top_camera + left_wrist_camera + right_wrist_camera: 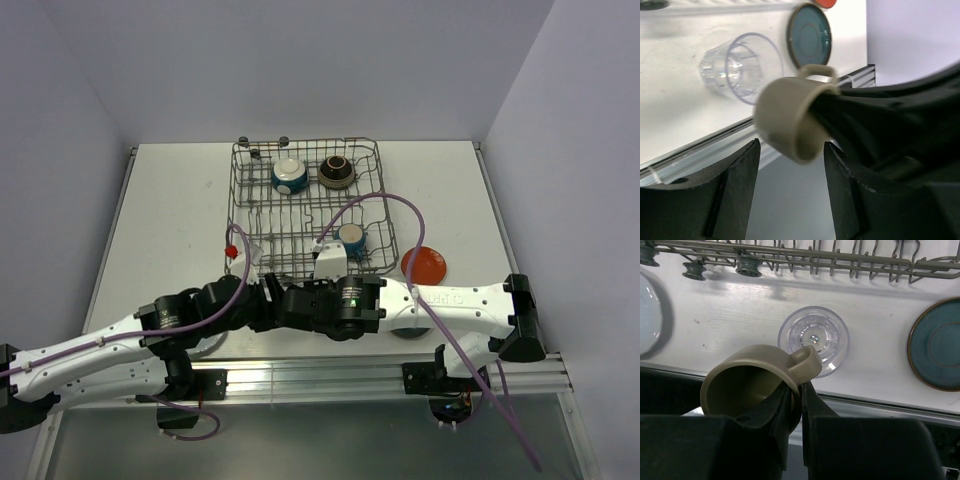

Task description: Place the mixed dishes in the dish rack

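Note:
My right gripper (800, 386) is shut on the wall of the beige cup (747, 375), next to its handle, and holds it above the table's near edge. My left gripper (791, 148) is open, and the same beige cup (787, 120) hangs just beyond its fingertips without touching them. A clear glass (813, 339) stands upright on the table below, also in the left wrist view (737, 67). A teal plate (935, 357) lies to its right. The grey wire dish rack (305, 146) holds two blue mugs (290, 176) (351, 238) and a brown bowl (336, 172). In the top view both arms hide the cup.
An orange-red plate (424, 265) lies right of the rack. A pale plate (647, 315) shows at the left edge of the right wrist view. The rack's feet (749, 266) stand just beyond the glass. A metal rail (330, 375) runs along the table's near edge.

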`<act>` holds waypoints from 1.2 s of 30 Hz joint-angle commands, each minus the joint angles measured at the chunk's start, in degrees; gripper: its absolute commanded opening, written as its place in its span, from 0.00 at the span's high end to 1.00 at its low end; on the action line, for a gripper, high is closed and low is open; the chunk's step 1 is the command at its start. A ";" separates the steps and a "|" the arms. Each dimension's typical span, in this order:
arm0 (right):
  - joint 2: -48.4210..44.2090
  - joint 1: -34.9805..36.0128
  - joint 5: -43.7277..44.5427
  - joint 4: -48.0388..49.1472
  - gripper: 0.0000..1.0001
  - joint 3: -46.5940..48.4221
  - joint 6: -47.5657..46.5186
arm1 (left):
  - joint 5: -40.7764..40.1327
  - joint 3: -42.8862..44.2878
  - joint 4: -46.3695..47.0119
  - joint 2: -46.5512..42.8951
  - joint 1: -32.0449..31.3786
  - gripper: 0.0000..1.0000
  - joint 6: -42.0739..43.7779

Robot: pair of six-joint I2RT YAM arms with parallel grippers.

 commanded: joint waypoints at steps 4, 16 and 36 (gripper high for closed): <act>-0.75 1.83 4.50 -2.30 1.00 3.76 2.39 | -3.83 -2.93 -1.38 -2.87 -0.65 0.42 -1.02; 1.89 8.15 5.55 -2.65 1.00 11.76 1.52 | -5.24 -2.58 -0.68 -0.23 -0.65 0.63 -0.84; -26.03 8.77 -2.27 29.82 0.18 -10.19 -11.49 | 6.61 -8.64 17.76 -14.12 -0.65 1.00 4.78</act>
